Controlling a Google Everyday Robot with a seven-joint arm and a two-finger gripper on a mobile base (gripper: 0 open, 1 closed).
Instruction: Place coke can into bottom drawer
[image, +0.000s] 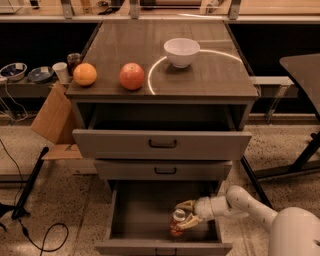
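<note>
Cabinet top (210, 75) — orange (85, 74), apple (132, 76), wht bowl (181, 51); gripper (180, 218) round coke can (175, 229) in btm drawer (142, 215).

An orange (85, 74), apple (132, 76) and white bowl (181, 51) sit on the cabinet top (125, 45).

On the cabinet top (210, 75) the orange (85, 74) sits at the left, the apple (132, 76) right of it, the bowl (181, 52) further back and right. Below, the can (176, 226) stands in the open bottom drawer (140, 212) (near its front right), with the gripper (186, 216) in there too, closed around it from the right
</note>
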